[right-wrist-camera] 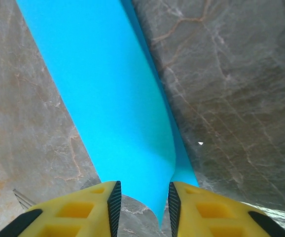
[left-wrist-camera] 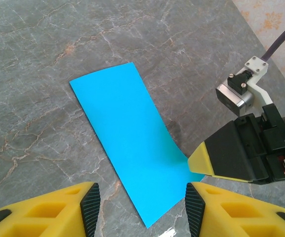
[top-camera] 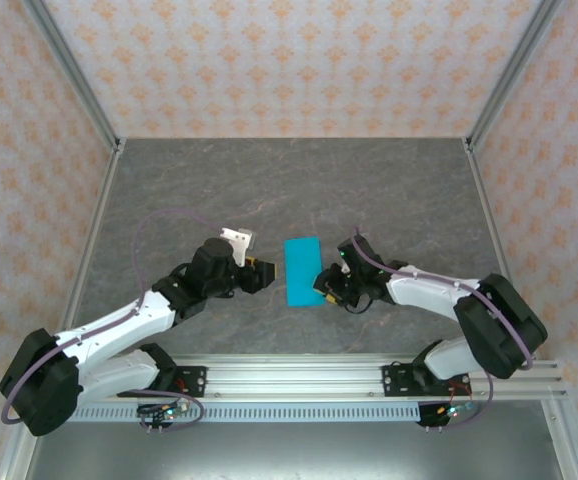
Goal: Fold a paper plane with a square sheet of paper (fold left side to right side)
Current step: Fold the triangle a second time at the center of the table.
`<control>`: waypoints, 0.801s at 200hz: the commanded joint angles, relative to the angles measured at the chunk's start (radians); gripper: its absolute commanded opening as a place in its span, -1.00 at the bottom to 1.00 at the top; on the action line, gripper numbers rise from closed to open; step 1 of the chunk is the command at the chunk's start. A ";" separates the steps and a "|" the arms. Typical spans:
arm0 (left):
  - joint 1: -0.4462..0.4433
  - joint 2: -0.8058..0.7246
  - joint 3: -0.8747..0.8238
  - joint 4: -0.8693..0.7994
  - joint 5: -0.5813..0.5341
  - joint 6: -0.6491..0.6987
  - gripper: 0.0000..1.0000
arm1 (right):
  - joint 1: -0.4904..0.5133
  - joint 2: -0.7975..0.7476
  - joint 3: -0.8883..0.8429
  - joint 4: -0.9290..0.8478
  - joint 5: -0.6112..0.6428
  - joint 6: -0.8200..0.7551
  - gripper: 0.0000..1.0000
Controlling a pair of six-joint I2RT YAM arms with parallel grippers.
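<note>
Top camera: the square sheet of paper (top-camera: 302,270), doubled into a narrow bright cyan rectangle, lies flat on the grey marbled surface (top-camera: 269,190). The left end effector (top-camera: 265,272) is just off the sheet's left long edge and the right end effector (top-camera: 327,290) is at its near right corner. One arm per side, likely so one can steady the sheet while the other works the fold. Left wrist camera: the left end effector (left-wrist-camera: 142,207) hovers beside the left long edge of the sheet (left-wrist-camera: 125,133), its fingers (left-wrist-camera: 90,205) well apart and gripping nothing. A yellow fingertip (left-wrist-camera: 201,162) of the other arm touches the sheet's right edge by the near end. The paper is plain, with straight edges and even colour. Right wrist camera: the right end effector (right-wrist-camera: 142,202) has its jaws apart, with the near corner of the sheet (right-wrist-camera: 108,98) standing in the gap, raised off the surface and not pinched as far as I can tell. Two layers show here, the upper one curling away from the lower, so I judge the crease soft and not yet pressed flat.
</note>
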 commanded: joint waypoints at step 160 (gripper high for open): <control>-0.001 -0.026 0.017 -0.048 -0.044 0.037 0.06 | -0.002 0.047 -0.049 0.080 0.020 0.024 -0.26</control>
